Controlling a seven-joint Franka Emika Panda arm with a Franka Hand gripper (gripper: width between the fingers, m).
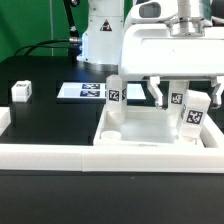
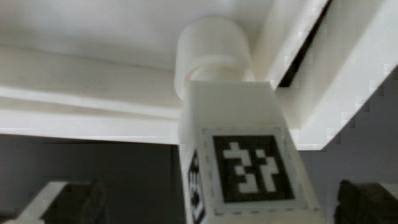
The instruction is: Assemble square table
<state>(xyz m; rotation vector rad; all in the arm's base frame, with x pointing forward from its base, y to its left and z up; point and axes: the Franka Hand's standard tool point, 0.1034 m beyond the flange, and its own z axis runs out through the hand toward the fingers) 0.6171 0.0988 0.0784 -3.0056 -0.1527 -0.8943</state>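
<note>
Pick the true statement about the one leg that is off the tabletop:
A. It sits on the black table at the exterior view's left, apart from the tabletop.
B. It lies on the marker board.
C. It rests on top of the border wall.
A: the lone leg sits on the black table, left of the marker board and clear of the tabletop.

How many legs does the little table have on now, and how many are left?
Looks done: two legs stand upright in the tabletop. In hand: a third leg stands there too, with the open gripper around it, not squeezing. Left: the last leg sits loose on the black table, away from the tabletop. I can't tell how tightly any are screwed.
</note>
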